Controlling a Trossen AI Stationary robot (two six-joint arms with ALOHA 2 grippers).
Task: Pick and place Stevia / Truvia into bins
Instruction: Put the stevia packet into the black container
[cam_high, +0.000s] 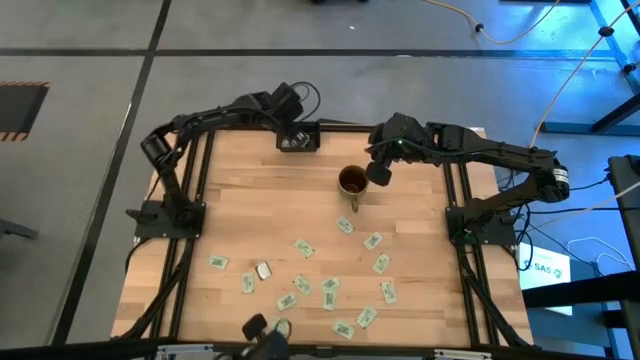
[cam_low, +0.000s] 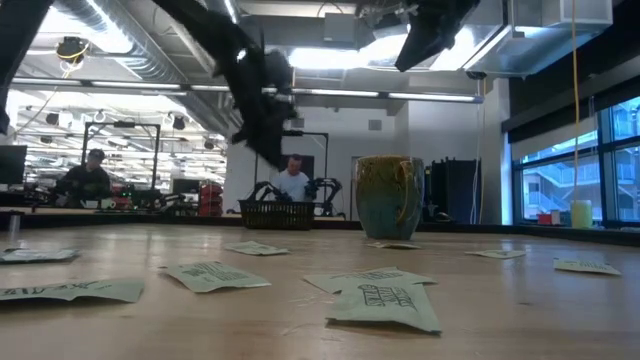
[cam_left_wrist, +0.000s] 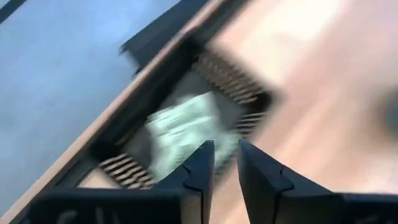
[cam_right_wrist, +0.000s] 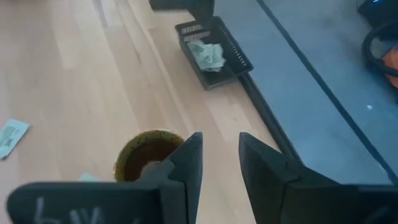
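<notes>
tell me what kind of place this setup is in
Probably a robotics lab or workshop: exposed ceiling ducts and strip lights, people seated at cluttered benches, and a pale wooden worktable on a dark metal frame.

Left wrist view smeared throughout: black tray (cam_left_wrist: 186, 118) and the sachets (cam_left_wrist: 180, 127) in it are blurred, print unreadable. Right wrist view: mug (cam_right_wrist: 146, 155) rim partly hidden behind own finger (cam_right_wrist: 183, 171), lower part cut off. Low view: right gripper (cam_low: 425, 30) cut by top edge; nearest sachet (cam_low: 385, 305) print illegible.
</notes>
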